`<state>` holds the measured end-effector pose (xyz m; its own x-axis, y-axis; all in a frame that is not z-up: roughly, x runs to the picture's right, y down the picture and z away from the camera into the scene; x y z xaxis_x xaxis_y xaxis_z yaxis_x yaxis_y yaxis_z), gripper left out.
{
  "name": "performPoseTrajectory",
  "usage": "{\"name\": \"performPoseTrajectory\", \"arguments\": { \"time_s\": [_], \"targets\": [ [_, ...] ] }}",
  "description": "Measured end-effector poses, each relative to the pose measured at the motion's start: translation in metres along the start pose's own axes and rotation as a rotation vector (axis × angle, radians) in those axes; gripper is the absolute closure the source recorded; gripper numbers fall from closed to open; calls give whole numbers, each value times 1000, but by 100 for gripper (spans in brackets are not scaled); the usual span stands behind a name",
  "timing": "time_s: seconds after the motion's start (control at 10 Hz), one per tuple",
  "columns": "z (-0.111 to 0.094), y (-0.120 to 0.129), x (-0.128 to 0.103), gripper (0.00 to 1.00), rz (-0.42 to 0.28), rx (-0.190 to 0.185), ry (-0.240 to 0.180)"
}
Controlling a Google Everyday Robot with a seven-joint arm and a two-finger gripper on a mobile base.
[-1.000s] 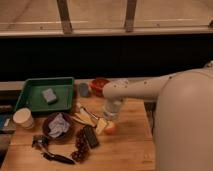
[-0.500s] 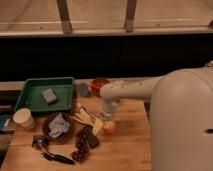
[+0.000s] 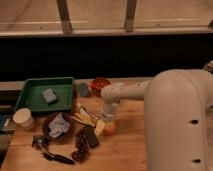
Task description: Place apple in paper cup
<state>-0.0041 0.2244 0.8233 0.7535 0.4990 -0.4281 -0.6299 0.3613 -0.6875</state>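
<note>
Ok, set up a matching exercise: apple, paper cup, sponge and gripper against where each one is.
1 apple
2 paper cup
3 sponge
4 gripper

A in the green tray
B near the table's left edge, in front of the tray
C just above the apple
D on the table, near its middle

Pairs: 1-D, 2-B, 3-A, 4-C

A light wooden table stands under dim warm light; behind it a dark wall, then pale windows with grey metal posts.
</note>
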Motion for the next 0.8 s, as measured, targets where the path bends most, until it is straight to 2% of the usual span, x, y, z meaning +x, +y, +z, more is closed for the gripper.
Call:
{"name": "performPoseTrajectory", "arguments": {
  "time_s": [0.2,0.5,0.8],
  "targets": [
    [3,-2,4,20,-2,6,10],
    [-1,-16,18,20,32,26,16],
    [-3,-27,30,20,67,31,19]
  ]
}}
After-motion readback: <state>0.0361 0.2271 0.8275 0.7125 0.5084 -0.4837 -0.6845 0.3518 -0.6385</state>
